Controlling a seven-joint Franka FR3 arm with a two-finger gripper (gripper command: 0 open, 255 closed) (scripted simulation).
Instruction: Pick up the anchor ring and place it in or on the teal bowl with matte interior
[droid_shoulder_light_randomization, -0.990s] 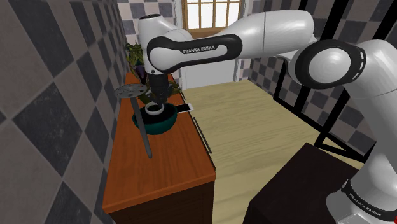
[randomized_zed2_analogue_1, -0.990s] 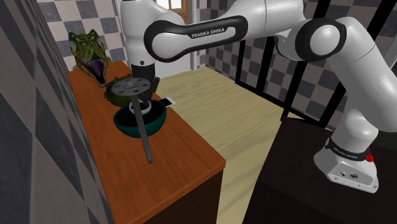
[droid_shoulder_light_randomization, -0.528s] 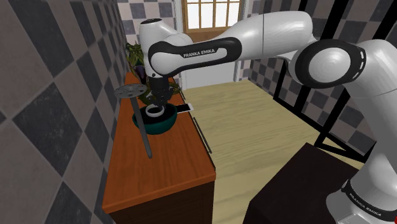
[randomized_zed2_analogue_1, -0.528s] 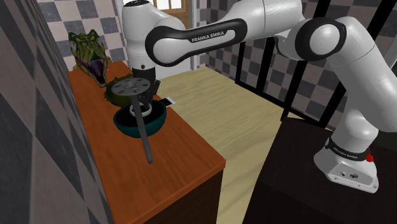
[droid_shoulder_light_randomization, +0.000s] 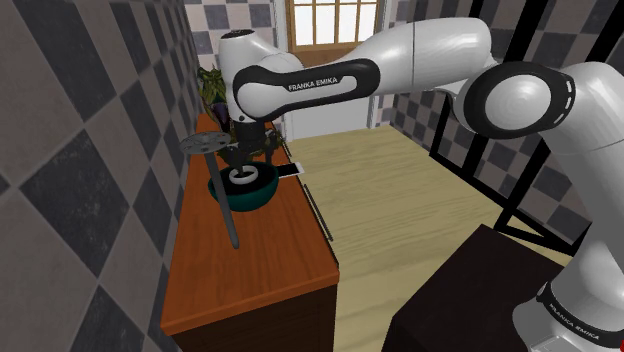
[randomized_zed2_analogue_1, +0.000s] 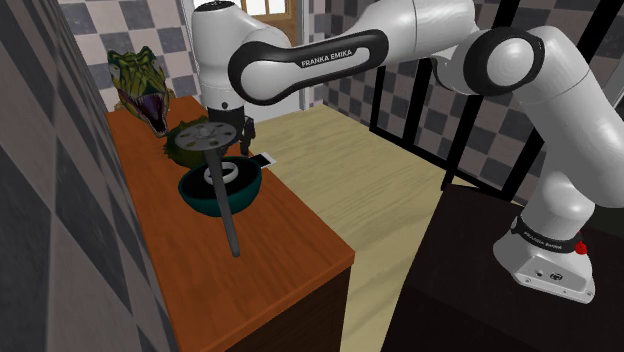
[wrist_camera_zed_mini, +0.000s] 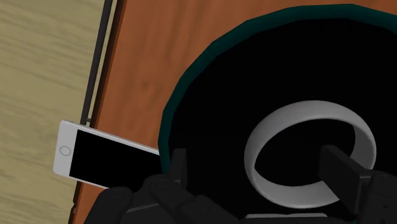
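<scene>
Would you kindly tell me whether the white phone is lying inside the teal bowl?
No, the white phone lies on the wooden counter, outside the teal bowl's rim.

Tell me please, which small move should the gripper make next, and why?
Probably raise the gripper straight up, away from the teal bowl. In the wrist view the white ring lies on the bowl's dark inside. The fingers stand apart and one is clear of the ring, so nothing is clasped. The placing looks done, and a straight rise should not disturb the ring.
</scene>
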